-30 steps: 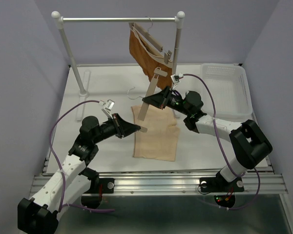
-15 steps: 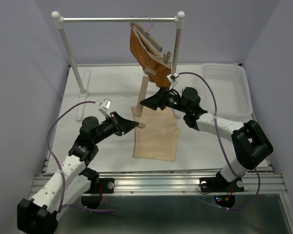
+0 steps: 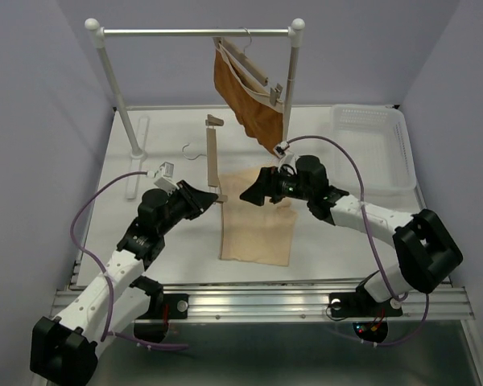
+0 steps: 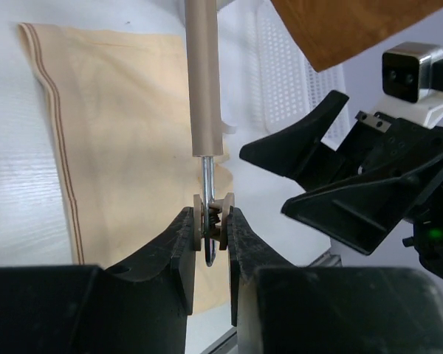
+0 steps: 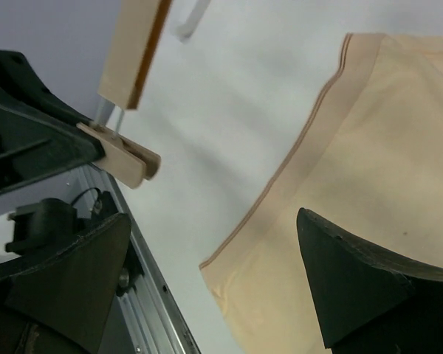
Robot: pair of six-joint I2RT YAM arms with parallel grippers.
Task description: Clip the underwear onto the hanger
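Hanger clip (image 4: pixel 213 219) between left fingers (image 4: pixel 179 254)

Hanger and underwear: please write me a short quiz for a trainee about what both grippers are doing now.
1. True or false: the right gripper holds the underwear.
2. Which part of the hanger does the left gripper pinch? A hook, B clip, C middle of the bar.
3. Fill in: the underwear lies flat on the ____.
Key: 1 false, it is open; 2 B; 3 table.
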